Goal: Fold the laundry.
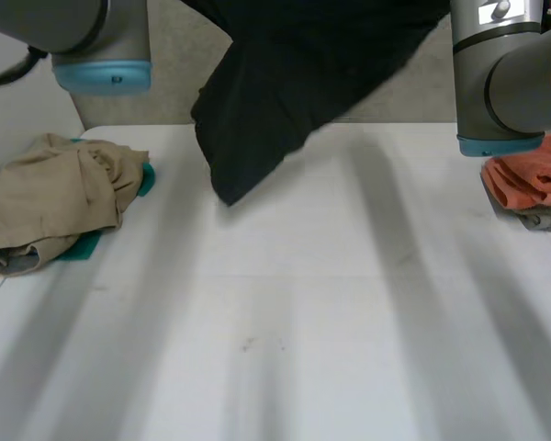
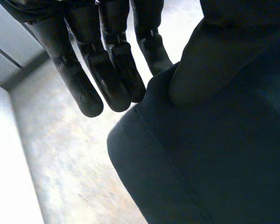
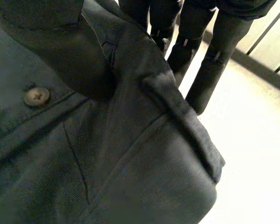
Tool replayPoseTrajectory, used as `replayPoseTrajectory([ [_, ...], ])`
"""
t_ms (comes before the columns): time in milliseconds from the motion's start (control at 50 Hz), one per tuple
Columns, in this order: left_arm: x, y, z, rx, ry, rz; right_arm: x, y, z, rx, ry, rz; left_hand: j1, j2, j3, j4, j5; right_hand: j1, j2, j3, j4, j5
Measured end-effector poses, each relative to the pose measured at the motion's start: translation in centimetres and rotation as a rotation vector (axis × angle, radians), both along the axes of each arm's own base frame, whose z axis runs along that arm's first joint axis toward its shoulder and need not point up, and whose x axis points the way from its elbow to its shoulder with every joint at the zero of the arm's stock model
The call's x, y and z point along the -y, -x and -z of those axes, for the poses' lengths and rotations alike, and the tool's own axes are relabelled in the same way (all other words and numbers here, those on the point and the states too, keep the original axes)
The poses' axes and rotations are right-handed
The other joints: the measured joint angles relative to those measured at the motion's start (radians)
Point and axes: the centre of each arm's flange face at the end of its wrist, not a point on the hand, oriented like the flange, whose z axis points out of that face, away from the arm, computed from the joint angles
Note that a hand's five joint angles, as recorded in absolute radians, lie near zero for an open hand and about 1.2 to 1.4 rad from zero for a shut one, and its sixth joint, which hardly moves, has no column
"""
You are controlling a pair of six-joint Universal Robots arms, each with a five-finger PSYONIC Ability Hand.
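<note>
While aloft, garment (image 1: 275,101) in left hand (image 2: 91,70), right hand (image 3: 60,53)

So the black garment (image 1: 285,101) hangs over the far side of the white table (image 1: 349,322), its lowest corner down near the surface. A crumpled tan garment (image 1: 55,197) sits at the left on something teal (image 1: 84,244), and an orange cloth (image 1: 533,175) is at the right edge.

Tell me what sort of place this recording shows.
Probably a robot laundry-folding test bench: a white table, a tan clothes heap and an orange cloth at its sides, a dark garment held aloft.
</note>
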Motion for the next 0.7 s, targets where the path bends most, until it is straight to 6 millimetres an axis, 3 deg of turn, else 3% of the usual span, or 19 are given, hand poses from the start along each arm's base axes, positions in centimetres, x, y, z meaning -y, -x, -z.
replayPoseTrajectory([
  [80,1.2,0.5,4.3,0.066,-0.144,0.021,0.2,-0.1,2.4,-0.063,-0.134,-0.014,0.000,0.000,0.000,0.000,0.000,0.000,0.000,0.000,0.000,0.000],
  [200,2.1,0.0,12.9,0.174,-0.398,0.036,0.4,-0.3,9.6,-0.230,-0.454,-0.033,0.000,0.001,0.000,0.000,0.000,0.000,0.000,0.000,0.000,0.000],
  [300,0.9,-0.5,20.7,0.273,-0.589,0.041,-0.5,-0.2,16.9,-0.388,-0.719,-0.047,0.000,0.001,0.000,0.000,0.000,0.000,0.000,0.005,0.000,0.000],
  [380,-1.2,-0.7,25.3,0.349,-0.707,0.054,-1.7,0.2,21.3,-0.511,-0.855,-0.035,0.000,0.001,0.000,0.000,0.000,0.000,0.000,0.005,0.000,0.000],
  [420,-2.6,-0.9,26.7,0.383,-0.751,0.064,-2.4,0.6,22.9,-0.575,-0.904,-0.021,0.000,0.001,0.000,0.000,0.000,0.000,0.000,0.005,0.000,0.000],
  [500,-5.4,-1.5,27.7,0.436,-0.817,0.082,-4.0,1.5,24.0,-0.676,-0.969,0.002,0.000,0.001,0.000,0.000,0.000,0.000,0.000,0.005,0.000,0.000],
  [580,-8.5,-2.6,27.5,0.487,-0.877,0.096,-6.1,2.6,24.1,-0.760,-1.034,0.010,0.000,0.001,0.000,0.000,0.000,0.000,0.000,0.005,0.000,0.000],
  [680,-15.1,-5.1,27.1,0.619,-0.992,0.124,-10.7,4.7,23.2,-0.881,-1.150,-0.007,0.000,0.001,0.000,0.000,0.000,0.000,0.000,0.005,0.000,0.000],
  [700,-15.5,-5.3,27.1,0.628,-0.997,0.126,-10.9,4.8,23.2,-0.886,-1.155,-0.008,0.000,0.001,0.000,0.000,0.000,0.000,0.000,0.005,0.000,0.000],
])
